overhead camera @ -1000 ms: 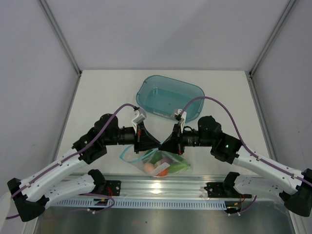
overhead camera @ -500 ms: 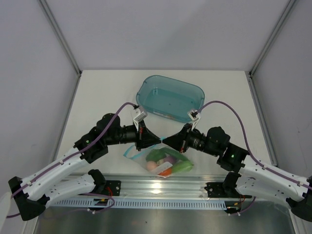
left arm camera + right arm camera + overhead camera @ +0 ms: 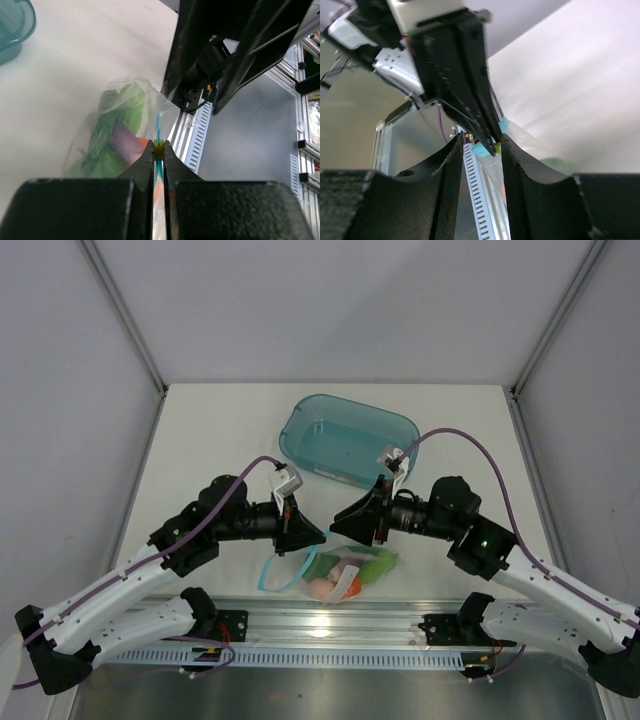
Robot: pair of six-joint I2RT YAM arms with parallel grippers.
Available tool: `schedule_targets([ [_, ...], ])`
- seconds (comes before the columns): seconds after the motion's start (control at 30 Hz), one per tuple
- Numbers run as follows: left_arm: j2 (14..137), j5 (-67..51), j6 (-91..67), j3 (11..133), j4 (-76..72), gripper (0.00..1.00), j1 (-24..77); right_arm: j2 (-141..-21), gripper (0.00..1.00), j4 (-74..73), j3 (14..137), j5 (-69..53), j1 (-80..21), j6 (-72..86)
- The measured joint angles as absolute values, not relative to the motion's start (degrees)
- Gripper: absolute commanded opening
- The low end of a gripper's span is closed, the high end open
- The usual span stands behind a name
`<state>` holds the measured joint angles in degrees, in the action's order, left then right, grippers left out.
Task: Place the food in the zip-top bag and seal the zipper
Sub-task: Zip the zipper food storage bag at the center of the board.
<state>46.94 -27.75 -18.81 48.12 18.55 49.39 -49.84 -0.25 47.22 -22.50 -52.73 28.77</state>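
Observation:
The zip-top bag [image 3: 352, 568] lies at the table's near edge between my arms, with the food [image 3: 335, 585] inside: green, purple, orange and beige pieces. My left gripper [image 3: 322, 535] is shut on the zipper [image 3: 158, 127], a thin teal strip with a yellow bit pinched at the fingertips [image 3: 150, 152]. The green food [image 3: 122, 107] shows through the clear plastic just beyond them. My right gripper [image 3: 336, 522] faces the left one tip to tip and stands open [image 3: 479, 142]. The left gripper's tips and the zipper [image 3: 481, 148] sit between its fingers [image 3: 515, 165], which touch nothing.
A teal translucent tub [image 3: 345, 440] stands behind the grippers at the table's middle back. An aluminium rail [image 3: 330, 625] runs along the near edge just below the bag. White walls close in the table's left and right sides.
My right gripper was shut next to the left one at the bag's mouth; it has now opened and let go. The bag has sagged toward the rail. The left gripper keeps its grip.

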Motion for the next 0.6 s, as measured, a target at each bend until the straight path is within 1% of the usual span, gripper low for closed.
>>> schedule_targets([
  [0.07, 46.9, -28.6, -18.8, 48.1, 18.7, 0.01, 49.4, -50.0, 0.37, -1.0, 48.9, -25.5, -51.9, 26.1],
  [0.23, 46.9, -30.5, -18.8, 48.1, 18.7, 0.0, 49.4, -52.4, 0.37, -2.4, 50.7, -34.8, -48.0, 21.2],
  [0.43, 46.9, -32.1, -18.9, 48.1, 18.7, 0.01, 49.4, -57.7, 0.32, -6.0, 51.0, -44.1, -44.6, 16.4],
  [0.47, 46.9, -32.2, -18.9, 48.1, 18.7, 0.0, 49.4, -58.4, 0.3, -6.5, 51.1, -45.3, -44.4, 15.6],
  [0.6, 46.9, -32.6, -18.9, 48.1, 18.6, 0.01, 49.4, -59.9, 0.27, -7.9, 51.2, -49.3, -44.3, 13.6],
])
